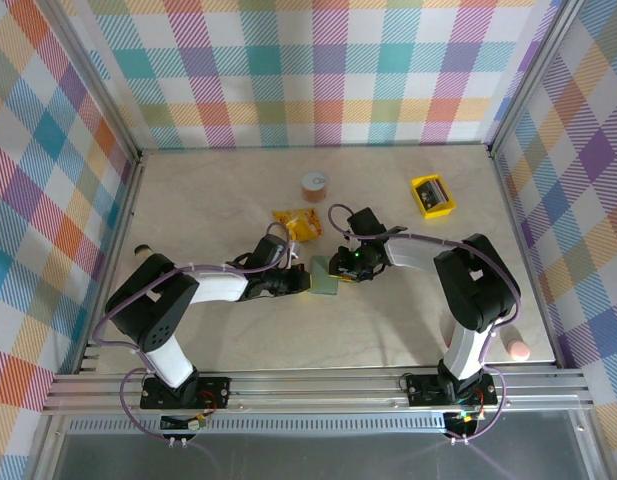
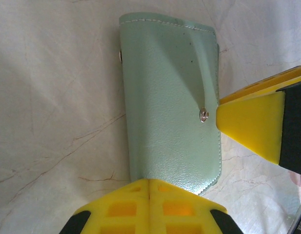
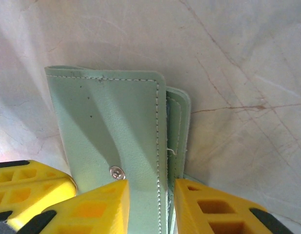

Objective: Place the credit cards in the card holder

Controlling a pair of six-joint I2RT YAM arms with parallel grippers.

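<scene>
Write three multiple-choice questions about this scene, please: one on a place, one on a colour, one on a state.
1. Where is the yellow tray? A far right of the table; B the middle; C near left corner.
2. What colour is the card holder? A red; B pale green; C black.
3. How is the left gripper? A wide open; B shut; C holding a cup.
Answers: 1 A: it sits far right in the top view. 2 B: both wrist views show pale green. 3 B: its yellow tips meet without a gap.

I see a sage-green wallet (image 2: pixel 170 107) with a silver snap (image 2: pixel 204 115), yellow jaws, a beige marbled surface (image 1: pixel 238 180) and pastel plaid walls (image 1: pixel 318 70).
</scene>
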